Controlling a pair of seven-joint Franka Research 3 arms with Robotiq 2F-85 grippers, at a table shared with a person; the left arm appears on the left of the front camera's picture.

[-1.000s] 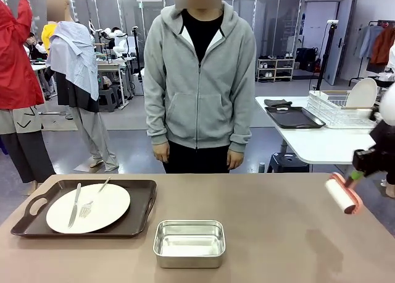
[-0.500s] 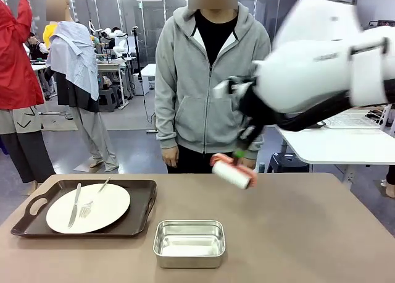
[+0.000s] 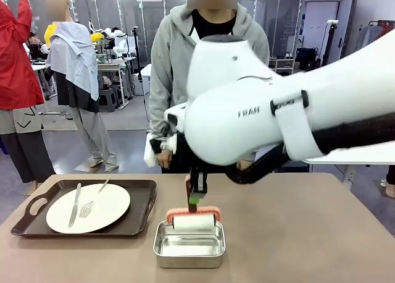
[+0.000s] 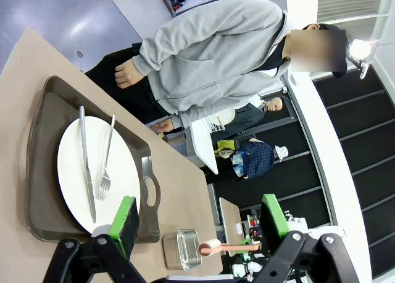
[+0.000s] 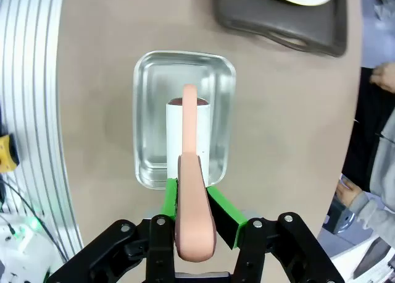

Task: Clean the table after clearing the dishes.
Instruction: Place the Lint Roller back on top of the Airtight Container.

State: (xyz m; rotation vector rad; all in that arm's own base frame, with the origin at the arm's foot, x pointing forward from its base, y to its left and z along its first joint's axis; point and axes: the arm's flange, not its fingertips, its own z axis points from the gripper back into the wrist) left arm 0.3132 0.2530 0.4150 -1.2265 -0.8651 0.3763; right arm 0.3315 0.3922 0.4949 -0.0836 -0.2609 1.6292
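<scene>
My right gripper [image 3: 196, 195] is shut on the pink handle of a lint roller [image 3: 194, 222]. The roller's white roll hangs just over the small steel pan [image 3: 189, 249] at the front middle of the brown table [image 3: 308, 233]. In the right wrist view the right gripper [image 5: 192, 199] clamps the handle, and the lint roller [image 5: 188, 131] points down into the pan [image 5: 148, 110]. One of the dishes, a white plate [image 3: 99, 209] with a knife and fork, lies on a dark tray [image 3: 139, 218] at the left. My left gripper [image 4: 200, 218] is open in the air, off to the side.
A person in a grey hoodie [image 3: 176, 60] stands at the table's far edge, hands down. My right arm's white bulk [image 3: 290, 122] spans the middle and right above the table. The tray's corner [image 5: 278, 26] lies close beside the pan.
My right arm has swung in from the right edge across to the middle, carrying the lint roller, which now hangs over the steel pan. The tray and plate have not moved.
</scene>
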